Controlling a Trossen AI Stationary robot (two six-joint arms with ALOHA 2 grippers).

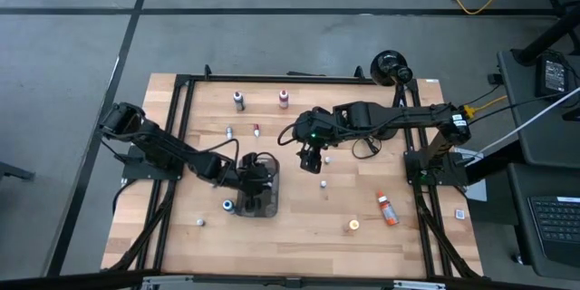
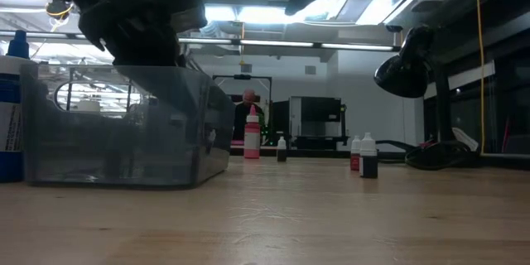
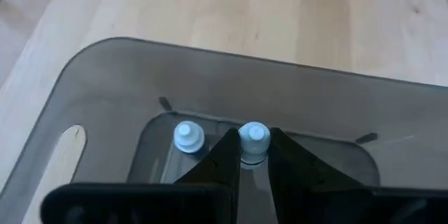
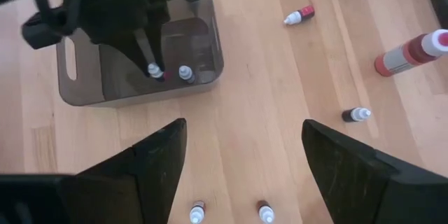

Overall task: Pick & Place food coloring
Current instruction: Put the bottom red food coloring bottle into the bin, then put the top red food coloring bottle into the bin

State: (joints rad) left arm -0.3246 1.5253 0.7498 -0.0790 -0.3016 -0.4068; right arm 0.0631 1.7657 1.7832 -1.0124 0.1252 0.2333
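Note:
The food coloring is a set of tiny bottles. One white-capped bottle stands between the fingers of my left gripper, inside the dark grey tray. A second white-capped bottle stands on the tray floor beside it. Other bottles are scattered over the table, two of them upright near the far edge. My right gripper hangs open above the table's middle, right of the tray. Two small bottles lie below it. My left gripper pinches the white-capped bottle between its two fingers, just below the cap. The fingers come from above, pointing down into the tray. The bottle is upright. Whether its base rests on the tray floor, I cannot tell.
A larger orange-red bottle and a small orange one lie near the table's right near corner. Two small bottles sit left of the tray. A black lamp stands at the far right edge. A black frame borders the table.

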